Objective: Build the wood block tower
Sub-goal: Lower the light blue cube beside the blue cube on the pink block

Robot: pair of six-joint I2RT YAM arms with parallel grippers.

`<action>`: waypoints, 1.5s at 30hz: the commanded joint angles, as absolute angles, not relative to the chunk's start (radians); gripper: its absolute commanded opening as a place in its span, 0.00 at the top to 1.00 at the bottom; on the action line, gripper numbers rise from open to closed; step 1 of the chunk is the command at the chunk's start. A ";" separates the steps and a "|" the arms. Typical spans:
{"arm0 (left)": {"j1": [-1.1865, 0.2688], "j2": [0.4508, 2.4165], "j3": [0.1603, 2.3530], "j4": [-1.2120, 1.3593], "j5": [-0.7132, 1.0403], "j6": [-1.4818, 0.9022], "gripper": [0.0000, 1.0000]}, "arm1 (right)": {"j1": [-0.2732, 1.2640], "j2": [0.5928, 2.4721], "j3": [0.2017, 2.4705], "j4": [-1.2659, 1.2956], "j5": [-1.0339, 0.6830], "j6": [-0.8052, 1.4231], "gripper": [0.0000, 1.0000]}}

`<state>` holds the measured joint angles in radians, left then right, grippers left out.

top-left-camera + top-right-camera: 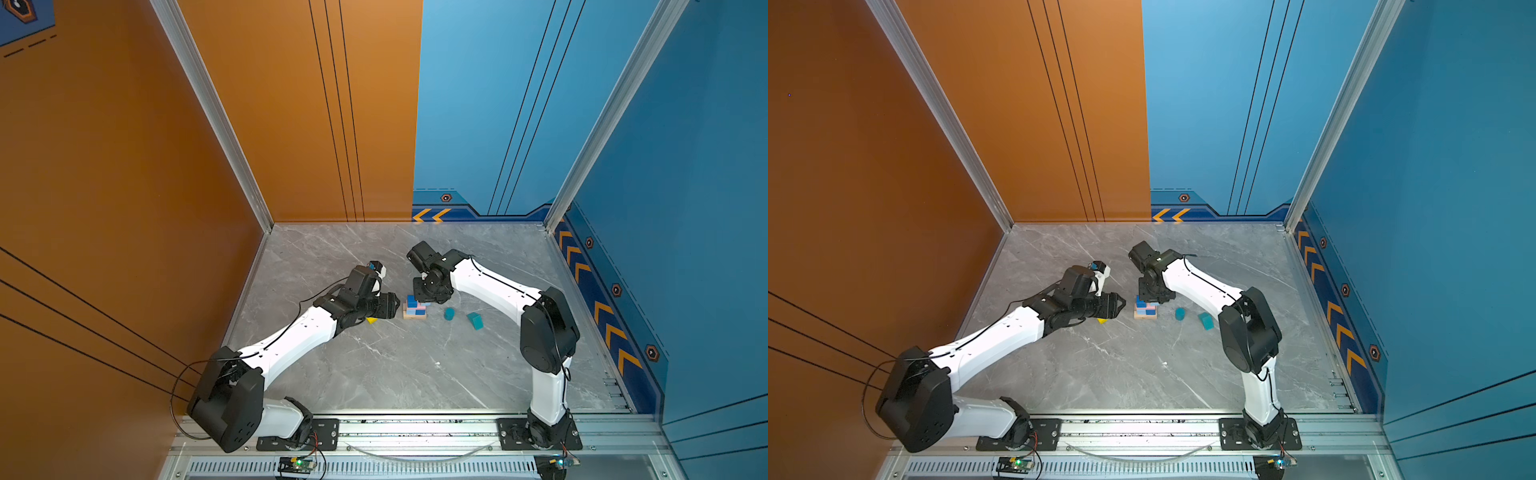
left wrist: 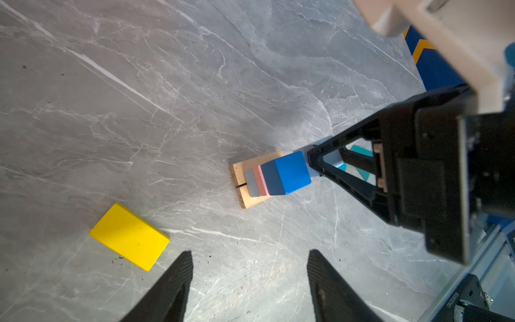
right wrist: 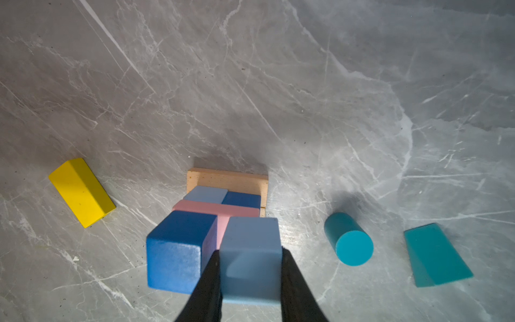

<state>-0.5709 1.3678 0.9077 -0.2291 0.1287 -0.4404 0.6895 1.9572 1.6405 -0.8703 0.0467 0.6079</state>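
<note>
While the right gripper (image 3: 250, 255) reaches down over the tower (image 1: 414, 309), its jaws are clenched on the flanks of a matte light blue cube (image 3: 250, 239). The cube is level with a dark blue cube (image 3: 175, 251) that sits on the pink slab (image 3: 214, 209). I cannot tell whether the held cube rests on the slab.

Under the slab, a lower pair of blue cubes stands on a tan plank (image 3: 228, 178) of bare grained wood crossed by a dark seam. The painted faces look chalky and the edges crisp.

The left gripper (image 2: 250, 254) hovers just left of the tower, its ribbed jaws spread and empty. Beneath it, left of the tower, a yellow bar (image 2: 129, 237) lies flat. Right of the tower a teal cylinder (image 3: 349, 239) stands on its end, with a teal prism (image 3: 436, 255) farther out. In the left wrist view the right gripper's black frame partly hides both.

The counter (image 3: 334, 83) is smooth grey veined marble. In both top views bare stone runs from the tower to the front rail (image 1: 415, 419).
</note>
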 commanded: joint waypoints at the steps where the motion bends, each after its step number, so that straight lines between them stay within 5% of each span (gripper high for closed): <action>1: -0.579 1.374 0.936 -0.249 0.139 -0.422 0.33 | 0.693 1.969 1.648 -0.868 0.041 0.631 0.74; 45: -0.581 1.399 0.946 -0.258 0.147 -0.420 0.33 | 0.715 1.988 1.665 -0.870 0.051 0.647 0.57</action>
<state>-0.5709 1.3895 0.9115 -0.2363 0.1326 -0.4393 0.7197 1.9678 1.6424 -0.8700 0.0456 0.6300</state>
